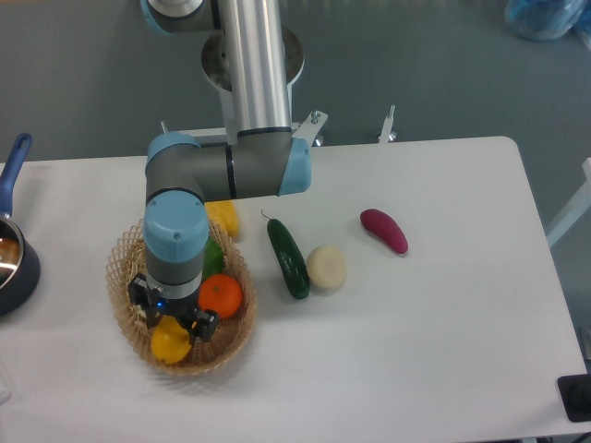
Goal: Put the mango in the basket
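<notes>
Camera view: one gripper (172,324) around one mango (169,342) inside one basket (125,314).

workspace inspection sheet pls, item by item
surface: white table, no spills seen
job's things: mango inside the basket, beside an orange and a green vegetable
clutter: yellow vegetable by the basket rim; cucumber touching a pale round vegetable; purple eggplant apart; pot at left edge
grippers: gripper low in the basket around the mango, grip cannot be told
cables: nothing seen
surroundings: grey floor, blue bag top right
</notes>
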You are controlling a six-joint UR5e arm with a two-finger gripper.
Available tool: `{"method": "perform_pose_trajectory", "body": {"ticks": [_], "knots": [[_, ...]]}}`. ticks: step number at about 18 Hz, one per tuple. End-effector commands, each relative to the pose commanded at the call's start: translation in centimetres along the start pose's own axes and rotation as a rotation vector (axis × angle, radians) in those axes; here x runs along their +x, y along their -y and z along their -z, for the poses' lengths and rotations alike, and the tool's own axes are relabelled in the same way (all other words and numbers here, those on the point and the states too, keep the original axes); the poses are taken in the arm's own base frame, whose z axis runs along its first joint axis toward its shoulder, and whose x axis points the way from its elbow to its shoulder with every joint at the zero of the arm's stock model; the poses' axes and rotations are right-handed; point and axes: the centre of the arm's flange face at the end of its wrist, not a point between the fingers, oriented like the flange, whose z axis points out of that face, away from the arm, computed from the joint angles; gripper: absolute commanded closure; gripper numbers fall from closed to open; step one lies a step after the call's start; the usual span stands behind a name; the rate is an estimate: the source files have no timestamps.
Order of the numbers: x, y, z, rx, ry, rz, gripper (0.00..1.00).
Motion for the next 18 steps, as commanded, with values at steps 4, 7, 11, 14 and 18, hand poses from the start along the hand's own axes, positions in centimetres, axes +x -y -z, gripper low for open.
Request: {"method": "perform_pose_trajectory", "body": {"ticks": [4, 7, 11, 14, 18], "knots": [[-2.1, 0.3, 5.3, -0.001, 0.173, -0.027, 0.00], [-5.5, -0.1, 10.0, -0.019, 0.311, -0.092, 0.00], [-11.6, -3.4, 17.3, -0.033, 0.421, -0.117, 0.00], [-15.8, -9.2, 22.4, -0.147, 0.402, -0.335, 0.00], [-16.9, -13.3, 26.3, -0.202, 0.361, -0.501, 0.00]]}}
